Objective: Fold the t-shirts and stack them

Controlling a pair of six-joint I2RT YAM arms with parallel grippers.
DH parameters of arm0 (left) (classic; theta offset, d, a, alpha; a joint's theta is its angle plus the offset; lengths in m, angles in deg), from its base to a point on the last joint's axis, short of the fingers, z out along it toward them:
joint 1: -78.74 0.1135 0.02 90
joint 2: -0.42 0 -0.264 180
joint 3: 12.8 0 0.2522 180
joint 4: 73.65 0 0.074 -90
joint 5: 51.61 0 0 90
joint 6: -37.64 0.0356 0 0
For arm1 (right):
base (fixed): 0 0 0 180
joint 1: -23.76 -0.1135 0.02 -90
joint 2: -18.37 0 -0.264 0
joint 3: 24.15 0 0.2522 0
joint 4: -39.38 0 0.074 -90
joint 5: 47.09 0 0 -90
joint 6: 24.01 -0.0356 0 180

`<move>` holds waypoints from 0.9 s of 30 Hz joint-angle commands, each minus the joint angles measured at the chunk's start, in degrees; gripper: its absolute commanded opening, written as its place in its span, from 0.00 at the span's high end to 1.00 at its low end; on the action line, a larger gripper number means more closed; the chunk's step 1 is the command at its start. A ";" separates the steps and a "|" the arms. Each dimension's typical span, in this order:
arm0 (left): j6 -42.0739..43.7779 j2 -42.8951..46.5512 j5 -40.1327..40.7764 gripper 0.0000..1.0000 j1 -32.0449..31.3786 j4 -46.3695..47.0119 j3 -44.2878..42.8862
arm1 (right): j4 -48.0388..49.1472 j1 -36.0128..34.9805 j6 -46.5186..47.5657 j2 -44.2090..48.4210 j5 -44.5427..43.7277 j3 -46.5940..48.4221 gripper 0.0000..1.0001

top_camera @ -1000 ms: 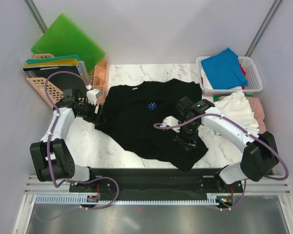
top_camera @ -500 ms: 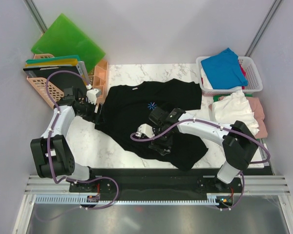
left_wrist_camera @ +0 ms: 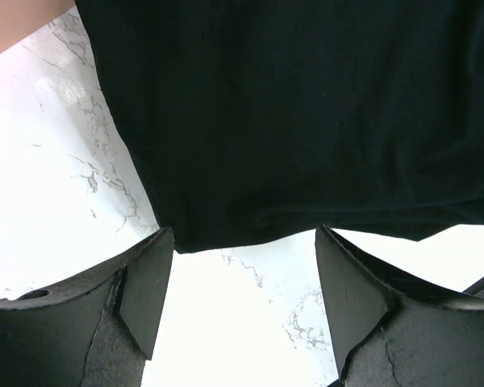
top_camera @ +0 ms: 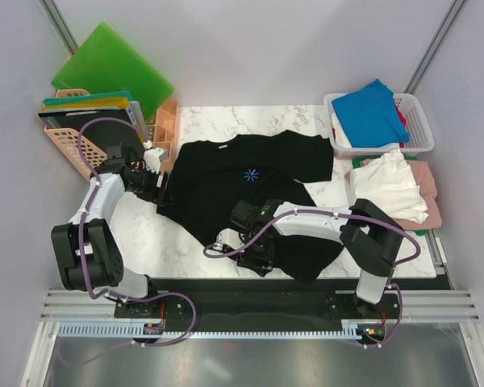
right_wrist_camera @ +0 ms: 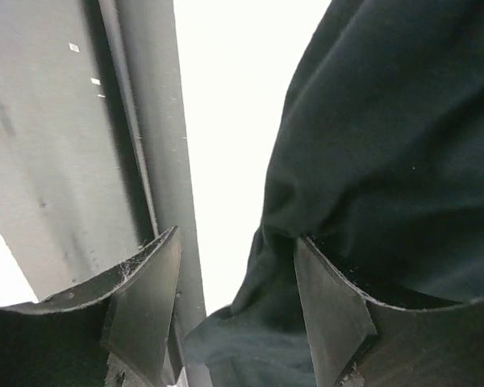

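One black t-shirt (top_camera: 218,181), one white basket (top_camera: 422,129), one green board (top_camera: 105,64).

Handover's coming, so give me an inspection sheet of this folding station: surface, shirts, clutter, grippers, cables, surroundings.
Surface: marble table, no spills seen.
Job's things: black t-shirt spread unfolded; blue t-shirt in white basket; white shirt and pink shirt heaped beside it.
Clutter: green boards, peach rack, far left.
Grippers: left gripper open at black t-shirt's left edge; right gripper open, cloth fold between jaws.
Cables: purple left cable loops by the rack; right cable hangs above black t-shirt.
Surroundings: pale walls, metal rail nearside.
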 commanded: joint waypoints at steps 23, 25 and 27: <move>1.11 -0.41 -0.76 0.23 -0.01 1.84 1.80 | -4.01 21.74 7.92 9.12 -9.44 15.85 1.00; 0.93 -0.41 -1.20 0.23 -0.09 1.93 1.89 | -4.10 25.54 10.82 7.45 -9.79 17.35 1.00; 0.85 -0.59 -1.47 0.23 -0.01 1.84 2.16 | -3.66 30.12 12.93 4.56 -11.01 17.61 0.98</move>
